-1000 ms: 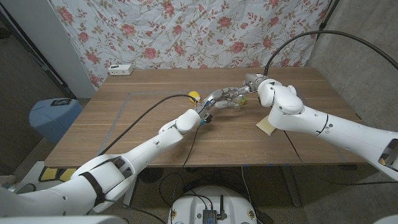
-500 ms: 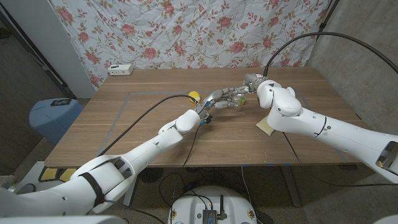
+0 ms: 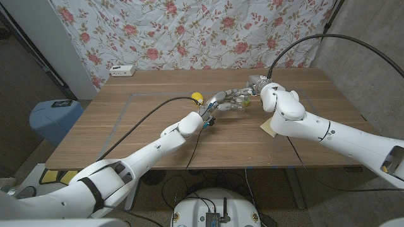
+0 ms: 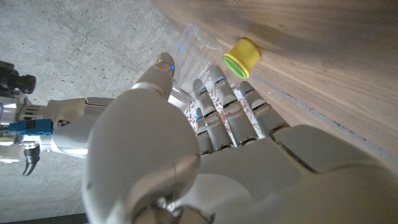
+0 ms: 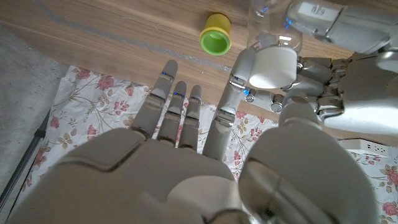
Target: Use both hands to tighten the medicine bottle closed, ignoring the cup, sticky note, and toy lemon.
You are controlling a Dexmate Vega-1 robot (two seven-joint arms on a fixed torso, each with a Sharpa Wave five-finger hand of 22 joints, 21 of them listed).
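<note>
A clear medicine bottle (image 4: 189, 45) (image 5: 274, 17) is held up above mid-table, and my left hand (image 3: 225, 99) (image 4: 205, 118) wraps its fingers around the body. From the other side, my right hand (image 3: 255, 84) (image 5: 205, 143) pinches the white cap (image 5: 273, 65) between thumb and one finger, with its other fingers spread. In the head view the two hands meet and mostly hide the bottle. The yellow cup (image 4: 242, 55) (image 5: 215, 34), green inside, stands upright on the wood close by.
The pale yellow sticky note (image 3: 270, 128) lies under my right forearm. A small yellow thing (image 3: 197, 97) sits just left of the hands. A white power strip (image 3: 122, 70) is at the table's far left edge.
My right arm has shifted very slightly. Both hands stay at the bottle.
</note>
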